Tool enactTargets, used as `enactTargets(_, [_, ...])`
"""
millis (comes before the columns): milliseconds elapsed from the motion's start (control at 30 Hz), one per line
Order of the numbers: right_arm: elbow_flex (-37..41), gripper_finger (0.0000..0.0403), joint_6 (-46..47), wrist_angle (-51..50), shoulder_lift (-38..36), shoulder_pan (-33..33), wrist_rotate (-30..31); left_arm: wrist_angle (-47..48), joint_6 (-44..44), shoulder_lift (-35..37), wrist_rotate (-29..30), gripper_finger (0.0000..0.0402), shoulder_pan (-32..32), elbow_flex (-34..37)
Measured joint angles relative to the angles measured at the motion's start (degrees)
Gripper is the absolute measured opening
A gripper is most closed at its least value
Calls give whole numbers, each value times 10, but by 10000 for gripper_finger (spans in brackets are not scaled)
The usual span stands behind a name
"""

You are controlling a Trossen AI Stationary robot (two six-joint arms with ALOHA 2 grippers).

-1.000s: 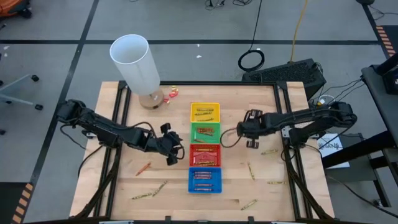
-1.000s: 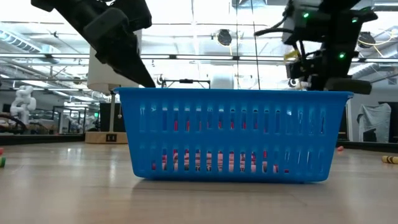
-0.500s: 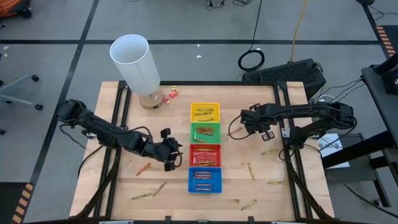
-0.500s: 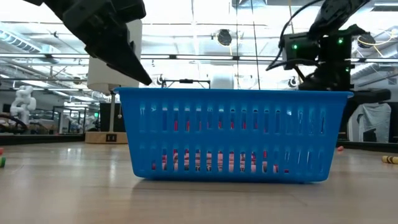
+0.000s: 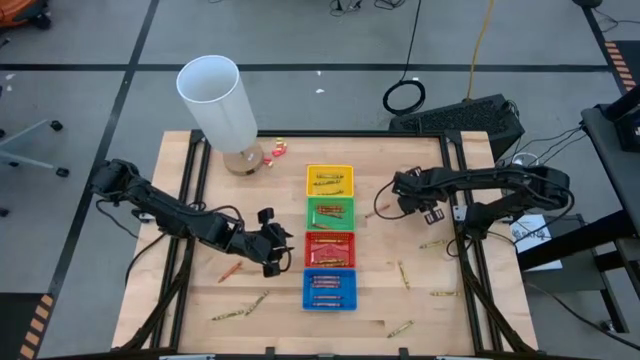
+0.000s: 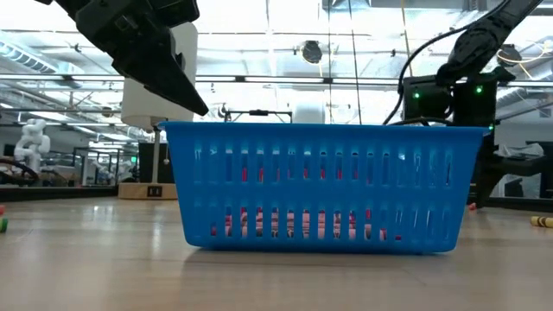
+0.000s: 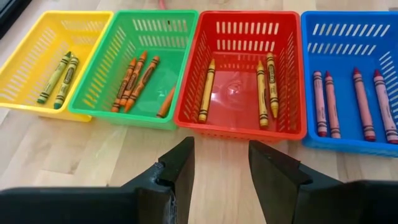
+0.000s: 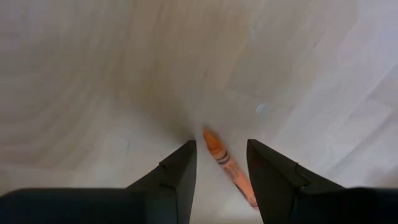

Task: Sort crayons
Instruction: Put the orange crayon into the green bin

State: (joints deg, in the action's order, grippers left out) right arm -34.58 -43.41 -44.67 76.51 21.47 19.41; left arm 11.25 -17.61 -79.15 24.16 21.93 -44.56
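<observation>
From above, my left gripper [image 5: 272,252] hangs just left of the red tray [image 5: 330,249], and my right gripper [image 5: 400,200] sits right of the green tray [image 5: 330,212], over an orange crayon [image 5: 371,213] on the table [image 5: 180,300]. The yellow tray [image 5: 330,180] and blue tray [image 5: 329,289] end the row. Loose crayons lie about: a red one [image 5: 231,270] and two olive ones end to end on the left, several [image 5: 403,275] on the right. A white cylinder [image 5: 220,100] stands at the far left corner.

The low view adds little: the blue tray [image 6: 324,186] fills it, my left arm dark above its left end.

My left wrist view shows what the top view cannot: fingers [image 7: 180,168] parted and holding nothing, and the sorted crayons [image 7: 207,90], olive in the yellow tray [image 7: 37,56], orange in the green tray [image 7: 155,56], yellow-orange in the red tray [image 7: 242,68], red in the blue tray [image 7: 348,43].

My right wrist view shows the orange crayon [image 8: 229,167] lying between my parted fingers [image 8: 180,171], seemingly not gripped.

Since a second ago my right gripper has swung toward the far side; my left has drifted slightly nearer.
</observation>
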Motion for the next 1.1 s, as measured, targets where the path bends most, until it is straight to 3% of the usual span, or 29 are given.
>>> enactTargets(300, [17, 113, -37, 21, -2, 40, -43, 0, 4, 0, 1, 150, 0, 0])
enactTargets(633, [19, 9, -38, 23, -1, 43, -71, 0, 5, 0, 2, 150, 0, 0])
enactTargets(900, [2, 5, 17, 20, 1, 19, -69, 0, 5, 0, 2, 150, 0, 0])
enactTargets(1100, [-47, 3, 98, 41, 1, -7, -119, 1, 3, 0, 2, 150, 0, 0])
